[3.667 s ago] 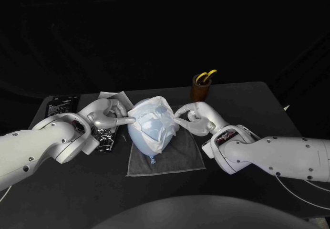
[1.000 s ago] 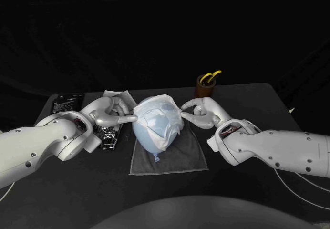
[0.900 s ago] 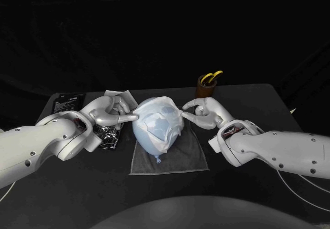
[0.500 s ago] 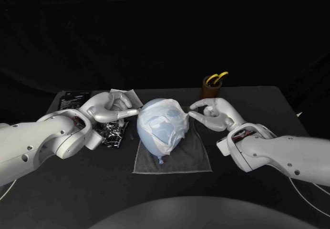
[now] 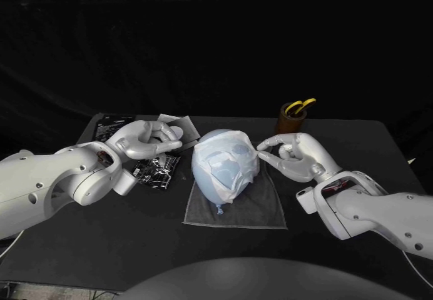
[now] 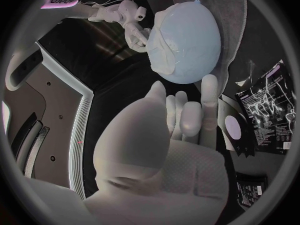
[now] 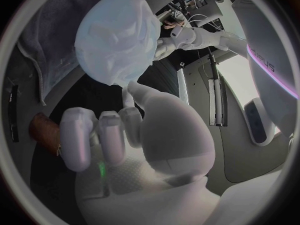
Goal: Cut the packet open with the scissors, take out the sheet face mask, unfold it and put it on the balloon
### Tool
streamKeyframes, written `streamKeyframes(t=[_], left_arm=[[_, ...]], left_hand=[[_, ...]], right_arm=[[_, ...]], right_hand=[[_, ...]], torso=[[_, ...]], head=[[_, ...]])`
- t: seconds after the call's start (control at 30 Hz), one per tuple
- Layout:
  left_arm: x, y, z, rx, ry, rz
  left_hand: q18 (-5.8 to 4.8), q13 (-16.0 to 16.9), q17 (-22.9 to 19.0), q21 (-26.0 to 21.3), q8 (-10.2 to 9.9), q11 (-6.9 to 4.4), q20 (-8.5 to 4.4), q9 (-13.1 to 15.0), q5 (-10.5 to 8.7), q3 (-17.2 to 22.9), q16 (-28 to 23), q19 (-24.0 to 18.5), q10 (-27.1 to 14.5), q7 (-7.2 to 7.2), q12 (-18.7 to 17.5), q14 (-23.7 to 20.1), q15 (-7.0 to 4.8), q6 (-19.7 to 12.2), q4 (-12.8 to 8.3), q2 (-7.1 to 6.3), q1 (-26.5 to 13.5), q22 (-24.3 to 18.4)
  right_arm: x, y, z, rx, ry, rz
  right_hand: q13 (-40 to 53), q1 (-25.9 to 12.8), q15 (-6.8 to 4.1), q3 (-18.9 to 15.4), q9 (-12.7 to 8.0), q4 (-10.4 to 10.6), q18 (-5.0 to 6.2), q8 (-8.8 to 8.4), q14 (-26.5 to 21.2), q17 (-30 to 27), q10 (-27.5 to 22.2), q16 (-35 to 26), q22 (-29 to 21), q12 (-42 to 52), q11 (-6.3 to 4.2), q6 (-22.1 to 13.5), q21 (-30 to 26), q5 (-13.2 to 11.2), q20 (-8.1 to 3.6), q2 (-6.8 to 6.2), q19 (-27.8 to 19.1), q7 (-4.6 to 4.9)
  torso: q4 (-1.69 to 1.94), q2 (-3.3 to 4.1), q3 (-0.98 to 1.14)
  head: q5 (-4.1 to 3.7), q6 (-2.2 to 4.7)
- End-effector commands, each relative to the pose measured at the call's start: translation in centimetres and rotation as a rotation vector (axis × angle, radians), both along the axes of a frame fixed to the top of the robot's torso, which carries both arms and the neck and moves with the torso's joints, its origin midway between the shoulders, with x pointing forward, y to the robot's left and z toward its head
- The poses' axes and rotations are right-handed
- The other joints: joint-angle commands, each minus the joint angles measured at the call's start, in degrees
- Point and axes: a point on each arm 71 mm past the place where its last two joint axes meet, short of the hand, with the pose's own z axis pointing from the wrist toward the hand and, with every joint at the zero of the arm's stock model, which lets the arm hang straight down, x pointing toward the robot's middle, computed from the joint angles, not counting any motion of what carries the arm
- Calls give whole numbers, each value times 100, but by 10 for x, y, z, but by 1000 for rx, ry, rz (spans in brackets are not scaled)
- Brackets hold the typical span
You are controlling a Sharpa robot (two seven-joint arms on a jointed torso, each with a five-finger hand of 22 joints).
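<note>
One sheet face mask [image 5: 236, 150] lies draped over the balloon [image 5: 219, 192], steadied by the grey towel [image 5: 257, 211], we judge | left robot hand [image 5: 151, 139] released, empty, just beside | right robot hand [image 5: 293, 155] fingertips at the mask edge; grasp we cannot tell

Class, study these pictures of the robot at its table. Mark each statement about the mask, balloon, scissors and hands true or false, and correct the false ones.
1. The sheet face mask lies draped over the balloon. True.
2. The scissors lie flat on the table. False: they stand in the brown cup, yellow handles up.
3. The balloon rests on a grey cloth. True.
4. The right hand holds the packet. False: the packet lies on the table near the left hand, and the right hand is at the balloon's other side.
</note>
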Motion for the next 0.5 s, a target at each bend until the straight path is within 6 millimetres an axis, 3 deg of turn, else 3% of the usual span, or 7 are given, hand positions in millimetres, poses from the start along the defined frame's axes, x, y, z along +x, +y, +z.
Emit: streamKeyframes(t=[0.03,0.07,0.1,0.2,0.37,0.5], left_arm=[[-7,-4,-2,-53,-1,-45],[-9,-4,-4,-54,0,-51],[-12,-5,-5,-55,0,-57],[-18,-6,-11,-50,-5,-76],[-27,-11,-18,-48,-23,-105],[-30,-15,-19,-42,-54,-128]], left_hand=[[94,-235,-11,14,-702,-83,-80,-480,-18,479,-59,58,246,143,-338,72,-57,569,28,-14,276,-17],[82,-248,7,14,-739,-88,-74,-504,11,523,-58,61,265,132,-358,86,-72,604,-19,-20,308,-18],[79,-340,49,37,-943,-117,-98,-632,7,766,-63,102,354,107,-509,137,-104,795,-38,-53,411,12],[37,-543,285,218,-1394,-181,-178,-894,-7,1416,-47,320,691,66,-864,352,-160,1279,-3,-315,468,263],[-22,-578,570,431,-1551,-255,-241,-971,12,2091,-22,562,969,-27,-985,567,-245,1707,-121,-565,419,585],[-72,-541,853,602,-1662,-281,-267,-999,13,2386,32,743,1082,-54,-993,731,-268,1786,-167,-692,257,857]], right_arm=[[-9,13,3,-49,-82,154],[-11,14,3,-57,-89,170],[-12,16,3,-64,-96,184],[-17,21,3,-84,-116,219],[-25,30,3,-114,-150,280],[-32,39,3,-146,-183,327]], right_hand=[[909,64,-49,41,-5,-86,-108,47,607,1510,97,23,1370,90,-30,114,113,-9,-53,14,433,-27],[920,63,-54,48,-6,-96,-113,49,607,1510,111,23,1377,104,-35,128,136,-9,-57,16,442,-32],[945,65,-63,63,-6,-119,-124,55,607,1510,142,23,1392,136,-44,154,188,-8,-65,20,462,-42],[1000,48,-83,82,-5,-171,-144,71,607,1510,207,23,1419,203,-66,219,278,-8,-84,12,497,-65],[1066,18,-121,82,11,-260,-166,125,607,1510,281,23,1448,282,-110,349,375,-10,-117,-38,534,-115],[1140,9,-139,84,14,-307,-180,142,607,1510,352,23,1466,371,-129,398,436,-10,-134,-61,557,-134]], torso=[[5,-24,-14],[6,-29,-19],[7,-34,-24],[14,-44,-34],[4,-42,-33],[-7,-37,-32]], head=[[57,0],[63,0],[74,0],[93,0],[154,0],[149,0]])
